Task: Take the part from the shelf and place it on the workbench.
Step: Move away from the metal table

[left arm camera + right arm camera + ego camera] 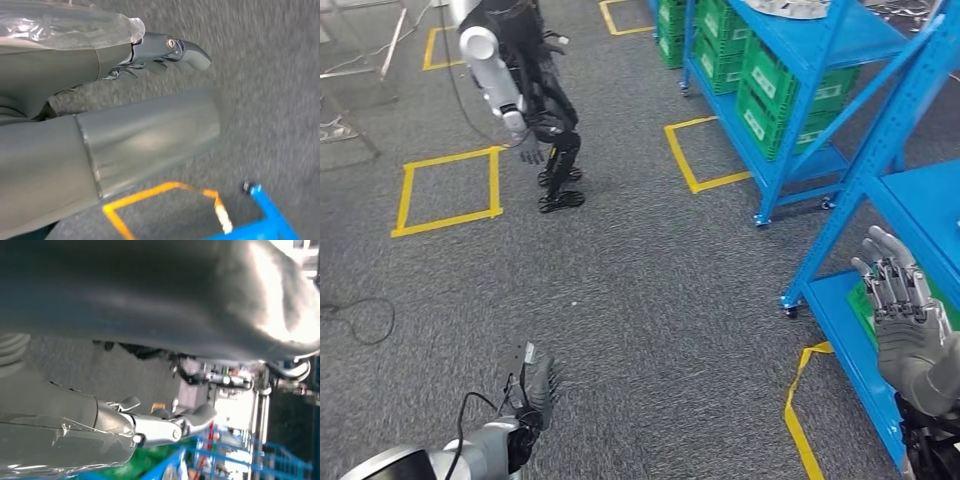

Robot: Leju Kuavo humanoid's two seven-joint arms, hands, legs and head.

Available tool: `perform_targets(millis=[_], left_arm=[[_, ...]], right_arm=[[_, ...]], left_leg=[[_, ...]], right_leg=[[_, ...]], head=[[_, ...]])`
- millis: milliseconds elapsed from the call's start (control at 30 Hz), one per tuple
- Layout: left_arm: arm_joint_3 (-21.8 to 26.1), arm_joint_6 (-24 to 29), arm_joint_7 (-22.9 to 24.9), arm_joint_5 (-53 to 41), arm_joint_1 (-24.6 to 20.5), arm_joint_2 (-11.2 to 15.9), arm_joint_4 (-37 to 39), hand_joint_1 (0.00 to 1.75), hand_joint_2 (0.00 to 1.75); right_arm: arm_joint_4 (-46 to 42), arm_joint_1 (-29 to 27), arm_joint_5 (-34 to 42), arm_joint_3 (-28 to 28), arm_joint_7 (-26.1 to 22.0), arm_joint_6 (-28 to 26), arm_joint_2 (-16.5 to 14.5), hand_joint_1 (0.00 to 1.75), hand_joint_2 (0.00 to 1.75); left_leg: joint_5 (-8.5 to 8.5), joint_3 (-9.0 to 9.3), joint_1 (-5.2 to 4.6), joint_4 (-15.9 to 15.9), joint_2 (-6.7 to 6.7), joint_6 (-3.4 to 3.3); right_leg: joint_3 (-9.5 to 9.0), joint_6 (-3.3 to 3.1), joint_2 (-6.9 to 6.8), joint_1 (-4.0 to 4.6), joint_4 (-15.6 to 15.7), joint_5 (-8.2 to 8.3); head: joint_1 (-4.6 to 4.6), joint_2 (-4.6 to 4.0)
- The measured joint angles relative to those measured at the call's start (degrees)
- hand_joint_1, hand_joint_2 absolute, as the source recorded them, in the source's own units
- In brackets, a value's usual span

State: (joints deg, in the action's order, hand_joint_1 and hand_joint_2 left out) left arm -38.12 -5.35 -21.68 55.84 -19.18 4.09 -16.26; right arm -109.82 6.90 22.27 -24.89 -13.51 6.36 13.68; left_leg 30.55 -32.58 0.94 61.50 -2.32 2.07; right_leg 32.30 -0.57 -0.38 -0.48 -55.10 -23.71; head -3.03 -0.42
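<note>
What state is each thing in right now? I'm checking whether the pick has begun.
left hand: low over the carpet, fingers apart, holding nothing.
right hand: raised beside the shelf, fingers apart, holding nothing.
blue shelf: standing, green crates stacked on it.
second robot: standing on the carpet.

Blue shelf frame [848,190] before right robot hand [905,320]

Blue shelf [875,150] w/ green bins [773,95]; part can't tell.
</note>
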Motion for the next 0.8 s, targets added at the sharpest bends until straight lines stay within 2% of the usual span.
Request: perform_targets(millis=[33, 67, 100, 133, 167, 200, 233, 267, 300, 333, 367, 400, 467, 500, 533, 567, 600, 633, 667, 700, 733, 767, 800], left_arm=[[0.0, -0.02, -0.01, 0.08, 0.12, 0.05, 0.0, 0.0, 0.0], [0.0, -0.03, -0.01, 0.19, 0.28, 0.15, 0.01, 0.0, 0.0], [0.0, -0.06, 0.0, 0.29, 0.44, 0.26, 0.01, 0.0, 0.0], [0.0, -0.09, 0.0, 0.34, 0.54, 0.38, 0.02, 0.0, 0.0], [0.0, -0.12, 0.0, 0.37, 0.55, 0.46, 0.02, 0.0, 0.0], [0.0, -0.15, 0.0, 0.37, 0.5, 0.53, 0.02, 0.0, 0.0], [0.0, -0.16, -0.01, 0.38, 0.42, 0.62, 0.02, 0.0, 0.0], [0.0, -0.16, -0.01, 0.4, 0.33, 0.69, 0.02, 0.0, 0.0], [0.0, -0.16, -0.03, 0.43, 0.27, 0.77, 0.02, 0.0, 0.0], [0.0, -0.16, -0.05, 0.5, 0.23, 0.83, 0.02, 0.0, 0.0], [0.0, -0.16, -0.07, 0.56, 0.18, 0.82, 0.02, 0.0, 0.0], [0.0, -0.15, -0.09, 0.63, 0.12, 0.81, 0.01, 0.0, 0.0], [0.0, -0.14, -0.1, 0.78, -0.01, 0.8, -0.02, 0.0, 0.0], [0.0, -0.13, -0.11, 0.87, -0.02, 0.82, -0.02, 0.0, 0.0], [0.0, -0.13, -0.11, 0.95, 0.03, 0.86, -0.02, 0.0, 0.0], [0.0, -0.12, -0.11, 1.04, 0.1, 0.88, -0.02, 0.0, 0.0], [0.0, -0.11, -0.11, 1.11, 0.17, 0.9, -0.02, 0.0, 0.0], [0.0, -0.11, -0.11, 1.16, 0.2, 0.92, -0.02, 0.0, 0.0], [0.0, -0.11, -0.1, 1.19, 0.21, 0.92, -0.02, 0.0, 0.0], [0.0, -0.11, -0.1, 1.19, 0.21, 0.92, -0.02, 0.0, 0.0], [0.0, -0.11, -0.11, 1.22, 0.2, 0.96, -0.02, 0.0, 0.0], [0.0, -0.11, -0.11, 1.28, 0.18, 1.02, -0.02, 0.0, 0.0], [0.0, -0.11, -0.11, 1.38, 0.16, 1.12, -0.02, 0.0, 0.0]], right_arm=[[-0.04, 0.03, 0.0, -0.03, 0.01, 0.05, 0.0, 0.0, 0.0], [-0.04, 0.01, 0.0, -0.07, 0.01, 0.1, 0.0, 0.0, 0.0], [-0.03, 0.01, 0.0, -0.1, 0.01, 0.14, 0.0, 0.0, 0.0], [-0.03, 0.01, 0.0, -0.13, 0.01, 0.15, 0.0, 0.0, 0.0], [-0.03, 0.02, 0.0, -0.14, 0.01, 0.16, 0.0, 0.0, 0.0], [-0.03, 0.05, 0.0, -0.14, 0.01, 0.18, 0.0, 0.0, 0.0], [-0.03, 0.09, 0.0, -0.14, 0.01, 0.2, 0.0, 0.0, 0.0], [-0.03, 0.19, -0.01, -0.15, 0.03, 0.25, 0.0, 0.0, 0.0], [-0.03, 0.34, -0.03, -0.18, 0.07, 0.28, 0.0, 0.0, 0.0], [-0.03, 0.51, -0.07, -0.22, 0.13, 0.31, -0.01, 0.0, 0.0], [-0.03, 0.71, -0.13, -0.28, 0.23, 0.33, -0.01, 0.0, 0.0], [-0.03, 0.86, -0.19, -0.33, 0.36, 0.32, -0.02, 0.0, 0.0], [0.04, 1.59, -0.29, -0.46, 0.64, 0.3, -0.03, 0.0, 0.0], [0.13, 2.11, -0.32, -0.56, 0.74, 0.27, -0.07, 0.0, 0.0], [0.26, 2.64, -0.34, -0.67, 0.8, 0.25, -0.1, 0.0, 0.0], [0.42, 2.99, -0.35, -0.78, 0.84, 0.22, -0.13, 0.0, 0.0], [0.6, 3.16, -0.35, -0.88, 0.87, 0.21, -0.16, 0.0, 0.0], [0.78, 3.26, -0.35, -0.97, 0.91, 0.2, -0.17, 0.0, 0.0], [0.95, 3.41, -0.35, -1.06, 0.95, 0.18, -0.2, 0.0, 0.0], [1.1, 3.67, -0.35, -1.15, 0.98, 0.17, -0.23, 0.0, 0.0], [1.24, 3.98, -0.34, -1.24, 0.99, 0.16, -0.26, 0.0, 0.0], [1.37, 4.36, -0.32, -1.33, 0.99, 0.17, -0.28, 0.0, 0.0], [1.52, 4.68, -0.21, -1.43, 0.96, 0.22, -0.31, 0.0, 0.0]], left_leg=[[1.89, -2.26, -0.02, 4.36, 1.2, -0.03], [3.13, -4.32, -0.04, 8.13, 1.73, -0.07], [3.31, -5.68, -0.07, 10.26, 1.97, -0.17], [2.24, -5.92, -0.09, 9.99, 2.1, -0.35], [0.19, -4.98, -0.11, 7.37, 2.3, -0.6], [-2.32, -3.21, -0.13, 3.12, 2.94, -0.94], [-4.18, -1.38, -0.1, -1.15, 4.06, -1.28], [-5.3, 0.01, -0.08, -4.38, 4.97, -1.46], [-5.7, 0.78, -0.12, -6.25, 5.63, -1.57], [-5.53, 0.98, -0.21, -6.81, 5.74, -1.62], [-5.61, 1.07, -0.22, -7.06, 5.17, -1.73], [-5.72, 1.21, -0.19, -7.31, 4.58, -1.95], [-5.89, 1.58, 0.02, -7.83, 3.39, -2.47], [-5.9, 1.71, -0.01, -7.93, 2.78, -2.61], [-5.84, 1.76, -0.05, -7.94, 2.21, -2.72], [-5.78, 1.8, -0.06, -7.93, 1.55, -2.75], [-5.71, 1.86, -0.04, -7.92, 0.93, -2.72], [-5.59, 1.96, 0.01, -7.91, 0.31, -2.65], [-5.43, 2.17, 0.08, -7.9, -0.3, -2.48], [-5.22, 2.49, 0.15, -7.9, -0.9, -2.24], [-4.98, 2.81, 0.08, -7.89, -1.46, -1.94], [-4.74, 3.04, -0.05, -7.8, -2.01, -1.61], [-4.6, 3.19, -0.23, -7.78, -2.55, -1.29]], right_leg=[[0.08, -0.24, 0.68, 0.04, 0.01, 0.03], [0.15, -0.41, 1.43, 0.12, 0.0, 0.06], [0.17, -0.49, 2.24, 0.21, 0.0, 0.08], [0.14, -0.52, 3.09, 0.29, -0.01, 0.1], [0.07, -0.52, 3.92, 0.35, -0.02, 0.11], [-0.01, -0.5, 4.68, 0.37, -0.02, 0.12], [0.0, -0.41, 5.34, 0.46, -0.07, 0.13], [0.12, -0.23, 5.99, 0.47, -0.13, 0.18], [0.31, 0.02, 6.56, 0.38, -0.19, 0.24], [0.53, 0.38, 7.12, 0.24, -0.19, 0.34], [0.74, 0.77, 7.68, 0.11, -0.15, 0.43], [1.01, 1.1, 7.29, 0.03, -0.31, 0.34], [2.41, 1.67, 4.44, 0.13, -2.97, -1.31], [3.91, 1.89, 2.58, 0.05, -6.2, -2.99], [5.81, 2.15, 1.43, -0.05, -10.35, -4.88], [7.74, 2.4, 1.0, -0.25, -14.43, -6.39], [9.04, 2.61, 0.82, -0.44, -17.12, -7.01], [9.28, 2.79, 0.68, -0.61, -17.63, -6.55], [8.23, 2.93, 0.4, -0.77, -15.54, -4.98], [6.17, 3.0, -0.28, -0.88, -11.54, -2.8], [3.92, 3.05, -1.52, -0.75, -7.28, -1.18], [1.96, 2.81, -2.61, -0.55, -3.63, -0.15], [0.84, 2.46, -3.43, -0.31, -1.51, 0.16]], head=[[-0.14, 0.0], [-0.25, 0.0], [-0.29, 0.0], [-0.34, 0.0], [-0.38, 0.0], [-0.43, 0.0], [-0.39, 0.0], [-0.34, 0.0], [-0.32, 0.0], [-0.29, 0.0], [-0.31, 0.0], [-0.36, 0.0], [0.0, 0.0], [0.2, 0.0], [0.42, 0.0], [0.5, 0.0], [0.51, 0.0], [0.54, 0.0], [0.55, 0.0], [0.55, 0.0], [0.58, 0.0], [0.64, 0.0], [0.58, 0.0]])
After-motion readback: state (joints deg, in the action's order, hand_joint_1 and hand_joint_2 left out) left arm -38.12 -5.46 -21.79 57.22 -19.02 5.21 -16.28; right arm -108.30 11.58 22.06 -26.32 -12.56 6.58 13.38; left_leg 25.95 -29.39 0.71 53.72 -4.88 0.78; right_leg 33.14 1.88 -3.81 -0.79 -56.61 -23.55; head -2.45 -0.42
